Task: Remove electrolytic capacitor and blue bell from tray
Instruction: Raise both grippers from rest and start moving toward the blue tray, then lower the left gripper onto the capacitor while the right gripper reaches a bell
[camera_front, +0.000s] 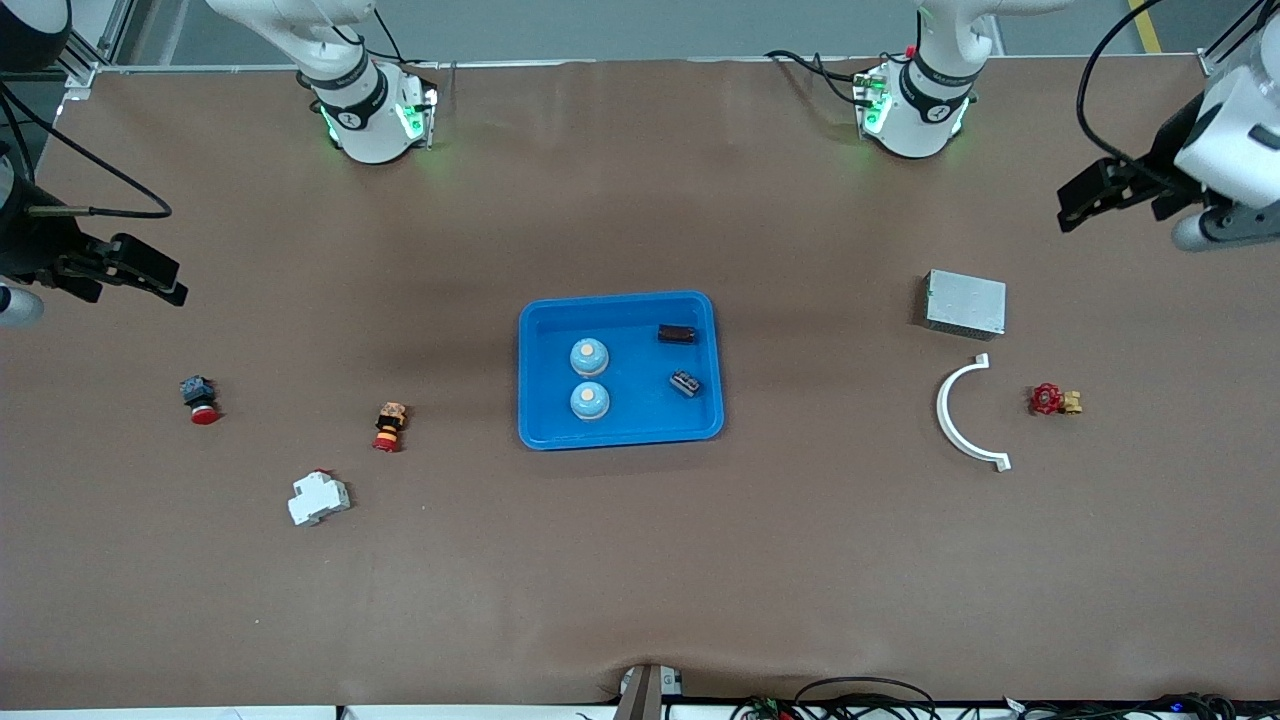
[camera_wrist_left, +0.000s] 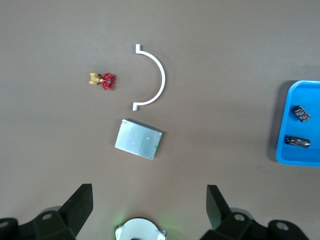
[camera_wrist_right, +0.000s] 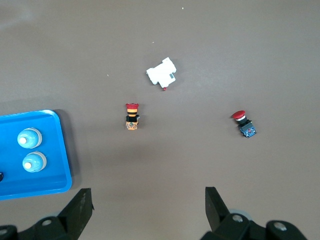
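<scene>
Blue tray (camera_front: 530, 380) mid-tabletop, taken as landmark. Inside it: two bells (camera_front: 589, 356) (camera_front: 589, 401), domes up, side by side at the right-arm end; two dark capacitors (camera_front: 677, 334) (camera_front: 685, 383) at the left-arm end. The capacitor farther from the front camera lies lengthwise along the tray's long side; the nearer one sits slanted.

Toward the left arm's end from the tray: one grey box (camera_front: 964, 303), one white half-ring (camera_front: 966, 415), one red valve (camera_front: 1050, 400). Toward the right arm's end: two red-capped pushbuttons (camera_front: 390, 427) (camera_front: 199, 399), one white breaker (camera_front: 318, 498); small markings unreadable.

Left hand (camera_front: 1085, 205) over bare tabletop well off the tray, fingers apart, empty; partly cut off at the edge. Right hand (camera_front: 150, 272) likewise at its own end, fingers apart, empty.
</scene>
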